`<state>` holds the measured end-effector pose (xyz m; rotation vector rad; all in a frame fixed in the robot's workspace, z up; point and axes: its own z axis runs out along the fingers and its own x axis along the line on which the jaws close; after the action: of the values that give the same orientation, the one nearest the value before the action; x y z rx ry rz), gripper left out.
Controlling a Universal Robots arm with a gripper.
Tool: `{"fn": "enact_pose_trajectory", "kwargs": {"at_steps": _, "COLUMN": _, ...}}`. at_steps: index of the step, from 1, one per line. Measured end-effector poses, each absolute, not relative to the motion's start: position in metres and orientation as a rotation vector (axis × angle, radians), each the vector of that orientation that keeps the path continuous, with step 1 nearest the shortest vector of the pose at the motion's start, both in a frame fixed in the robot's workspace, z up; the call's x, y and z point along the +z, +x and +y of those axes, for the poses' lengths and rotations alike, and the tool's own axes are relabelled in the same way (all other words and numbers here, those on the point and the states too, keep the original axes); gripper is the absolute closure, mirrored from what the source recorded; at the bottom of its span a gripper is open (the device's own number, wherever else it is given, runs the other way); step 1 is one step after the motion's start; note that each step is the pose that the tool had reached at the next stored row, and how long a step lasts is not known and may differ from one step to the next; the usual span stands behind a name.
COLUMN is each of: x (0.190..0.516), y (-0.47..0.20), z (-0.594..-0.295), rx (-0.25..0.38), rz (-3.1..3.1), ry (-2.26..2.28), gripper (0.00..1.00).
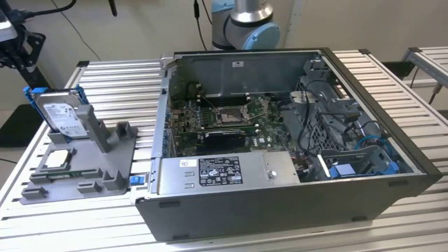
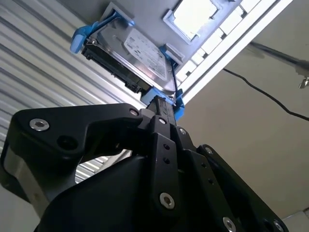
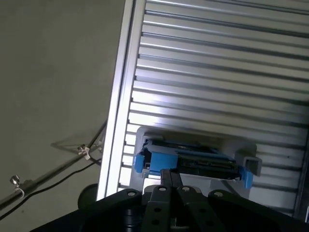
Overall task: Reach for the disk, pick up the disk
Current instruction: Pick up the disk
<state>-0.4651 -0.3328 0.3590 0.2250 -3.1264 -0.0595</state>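
Silver disk [image 1: 62, 116]: upright in a grey holder [image 1: 115, 152], blue frame on its sides, at the exterior view's left.
Table [image 1: 112, 79]: slatted metal, carries the holder.
Gripper [image 2: 162, 108]: points at the disk's edge, not touching it.
Jaws: pressed together, holding nothing.
Case [image 1: 280, 210]: open, beside the holder.

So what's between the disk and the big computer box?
Beside the disk, grey holder posts, then bare table slats, in the exterior view.
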Motion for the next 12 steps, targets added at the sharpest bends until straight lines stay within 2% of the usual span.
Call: {"fn": "enact_pose_trajectory", "kwargs": {"at_steps": 12, "x": 0.3590, "y": -0.4651, "z": -0.3328, "rx": -0.059, "rz": -3.109, "ry": 0.386, "gripper": 1.00}}
